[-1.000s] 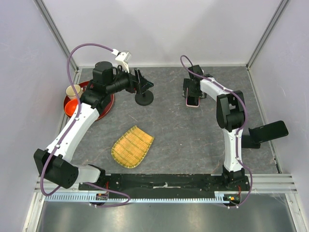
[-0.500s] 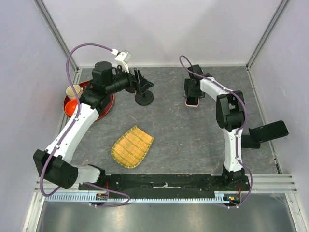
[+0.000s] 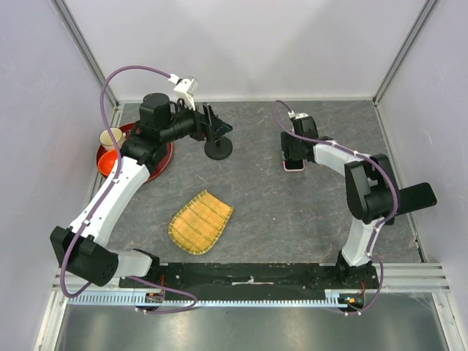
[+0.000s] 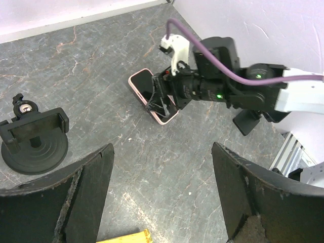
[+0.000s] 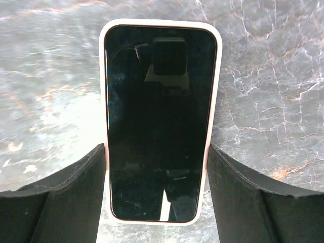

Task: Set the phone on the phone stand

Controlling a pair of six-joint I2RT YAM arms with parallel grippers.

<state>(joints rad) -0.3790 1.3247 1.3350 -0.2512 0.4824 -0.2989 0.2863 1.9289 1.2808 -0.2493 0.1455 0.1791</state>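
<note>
The phone (image 5: 159,116), black screen with a pale pink rim, is held screen up just above the grey table at the back right (image 3: 295,164); it also shows in the left wrist view (image 4: 144,86). My right gripper (image 5: 158,195) straddles its middle, both fingers pressed against its long edges; it reaches the phone from the right (image 3: 295,150). The phone stand (image 3: 218,148), with a round black base, post and clamp, stands at the back left centre (image 4: 33,136). My left gripper (image 4: 162,197) is open and empty, hovering just above and beside the stand (image 3: 214,124).
A yellow bamboo mat (image 3: 200,221) lies in the near middle. A red tray (image 3: 162,162) with a cup (image 3: 111,137) and an orange bowl (image 3: 110,161) sits at the left. An all-black phone on a folding stand (image 3: 406,199) is at the right edge.
My right arm's elbow has swung down and to the right. Its gripper and the phone have shifted slightly toward the near side. My left arm has not moved.
</note>
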